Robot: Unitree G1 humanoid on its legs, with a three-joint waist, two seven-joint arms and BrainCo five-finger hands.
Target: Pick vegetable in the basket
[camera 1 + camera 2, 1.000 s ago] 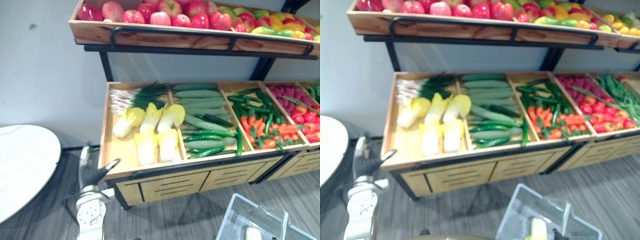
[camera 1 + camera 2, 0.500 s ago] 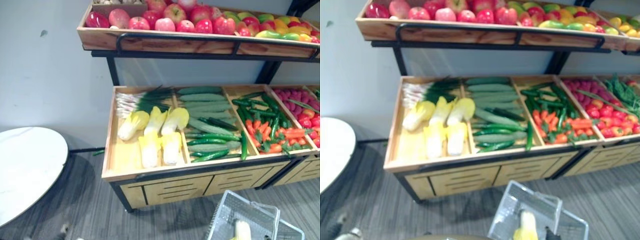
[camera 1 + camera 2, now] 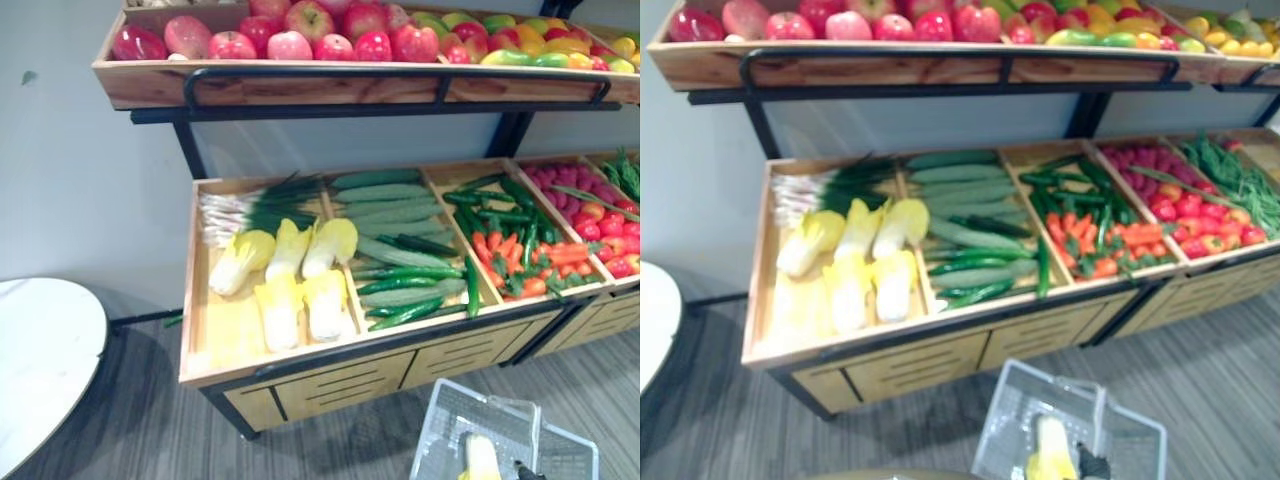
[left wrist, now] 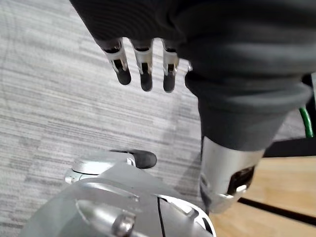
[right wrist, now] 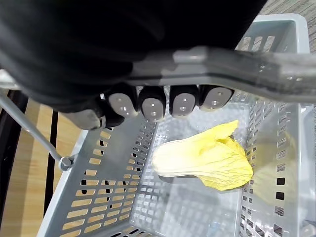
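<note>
A grey plastic basket (image 3: 500, 430) hangs low in front of the produce stand, and one yellow napa cabbage (image 5: 207, 158) lies on its floor. My right hand (image 5: 163, 103) has its fingers curled round the basket's handle (image 5: 227, 69). The lower left crate (image 3: 200, 340) holds several more napa cabbages (image 3: 285, 280) beside scallions (image 3: 255, 205). My left hand (image 4: 144, 69) hangs over the grey floor with straight fingers and nothing in it.
Cucumbers (image 3: 400, 250) fill the neighbouring crate, then chillies and carrots (image 3: 515, 255) and red radishes (image 3: 600, 215). An upper shelf (image 3: 300, 85) of apples overhangs the crates. A white round table (image 3: 40, 350) stands at the left.
My left hand, raised by the crate's front left corner a second ago, has dropped out of the eye views. The head camera has shifted. The basket still carries the cabbage.
</note>
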